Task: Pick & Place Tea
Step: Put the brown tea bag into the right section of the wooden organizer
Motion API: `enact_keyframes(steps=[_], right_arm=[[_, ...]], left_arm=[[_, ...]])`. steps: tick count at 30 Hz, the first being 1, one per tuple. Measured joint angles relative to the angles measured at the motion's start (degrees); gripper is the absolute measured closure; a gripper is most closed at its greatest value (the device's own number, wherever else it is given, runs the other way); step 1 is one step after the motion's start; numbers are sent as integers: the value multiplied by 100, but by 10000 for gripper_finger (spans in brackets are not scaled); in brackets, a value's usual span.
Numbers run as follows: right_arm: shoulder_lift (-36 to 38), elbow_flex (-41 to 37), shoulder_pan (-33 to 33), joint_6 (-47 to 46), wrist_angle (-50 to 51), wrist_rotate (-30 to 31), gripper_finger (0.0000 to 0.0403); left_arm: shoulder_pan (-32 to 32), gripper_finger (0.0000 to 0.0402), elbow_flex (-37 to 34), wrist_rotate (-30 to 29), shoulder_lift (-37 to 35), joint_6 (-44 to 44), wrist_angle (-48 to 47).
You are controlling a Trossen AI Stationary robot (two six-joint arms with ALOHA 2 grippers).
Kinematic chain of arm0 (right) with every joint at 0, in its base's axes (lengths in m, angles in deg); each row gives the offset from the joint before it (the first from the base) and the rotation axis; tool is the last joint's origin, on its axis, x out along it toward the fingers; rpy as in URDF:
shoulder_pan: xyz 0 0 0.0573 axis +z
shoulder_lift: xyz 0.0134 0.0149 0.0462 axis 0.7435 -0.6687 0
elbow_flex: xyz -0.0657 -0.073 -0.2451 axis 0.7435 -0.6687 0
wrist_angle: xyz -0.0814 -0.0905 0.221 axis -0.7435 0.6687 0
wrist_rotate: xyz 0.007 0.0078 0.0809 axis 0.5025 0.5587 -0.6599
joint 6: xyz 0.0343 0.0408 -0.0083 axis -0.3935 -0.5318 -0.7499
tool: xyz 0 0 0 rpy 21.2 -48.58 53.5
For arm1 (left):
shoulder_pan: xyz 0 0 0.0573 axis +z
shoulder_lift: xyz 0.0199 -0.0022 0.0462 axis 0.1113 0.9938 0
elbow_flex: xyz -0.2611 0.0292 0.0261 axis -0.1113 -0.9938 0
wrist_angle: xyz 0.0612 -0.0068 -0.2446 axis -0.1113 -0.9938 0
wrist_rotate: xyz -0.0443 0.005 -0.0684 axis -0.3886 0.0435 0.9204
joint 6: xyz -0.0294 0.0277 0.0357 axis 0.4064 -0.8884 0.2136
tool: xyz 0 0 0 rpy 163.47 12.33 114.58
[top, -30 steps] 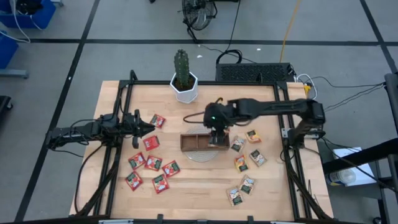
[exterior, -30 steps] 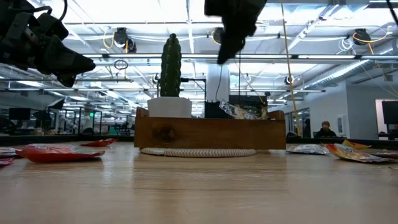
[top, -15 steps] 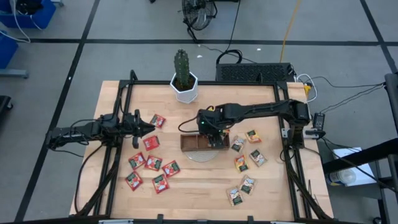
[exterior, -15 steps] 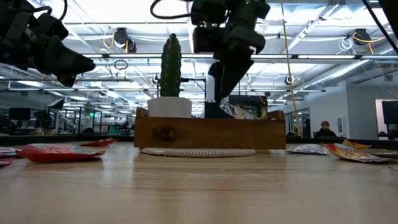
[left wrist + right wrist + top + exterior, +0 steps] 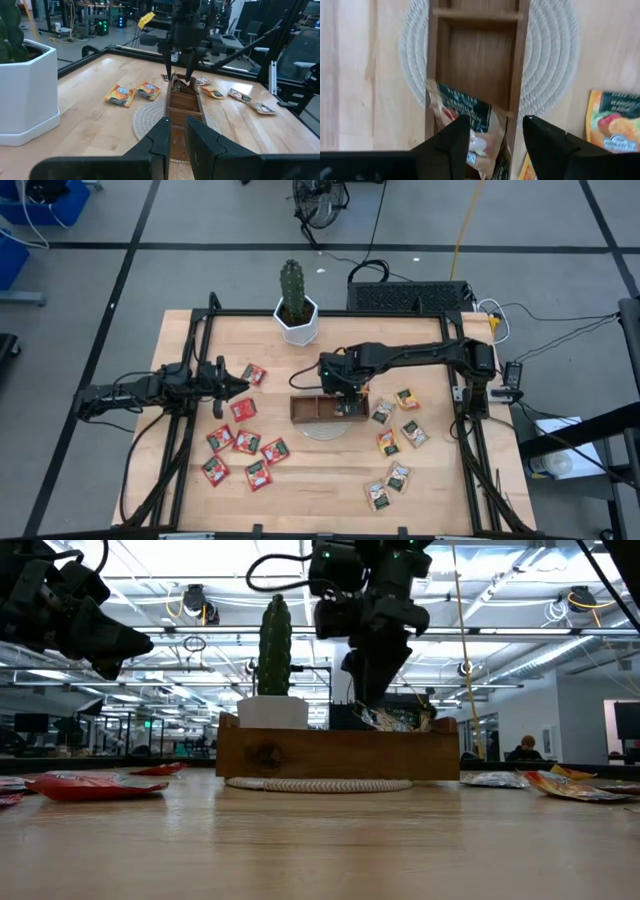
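Note:
The brown wooden tray (image 5: 308,410) stands on a round woven mat (image 5: 322,430) at mid-table. One tea sachet (image 5: 470,120) leans slanted inside the tray's right-hand compartment; it also shows in the left wrist view (image 5: 183,83). My right gripper (image 5: 495,140) hangs open just above that compartment, pointing steeply down, its fingers over the sachet's near part. Red sachets (image 5: 245,442) lie flat on the table left of the tray, and orange and pale ones (image 5: 400,425) lie to its right. My left gripper (image 5: 238,385) waits at the left, slightly open and holding nothing.
A cactus in a white hexagonal pot (image 5: 297,310) stands behind the tray. A black frame (image 5: 200,340) borders the tabletop. Bare wood lies in front of the tray, between the two groups of sachets.
My right gripper has come down from high above the tray to just over its right compartment. It has shifted slightly toward the table's left and tipped more steeply downward. The sachet in the tray lies where it was.

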Motion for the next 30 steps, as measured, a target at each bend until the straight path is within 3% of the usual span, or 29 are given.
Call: enact_keyframes(steps=[19, 30], right_arm=[[10, 0, 0, 194, -241, -4, 395], [11, 0, 129, 123, -237, 113, 403]], left_arm=[[0, 344, 0, 0, 0, 0, 0], [1, 344, -2, 0, 1, 0, 0]])
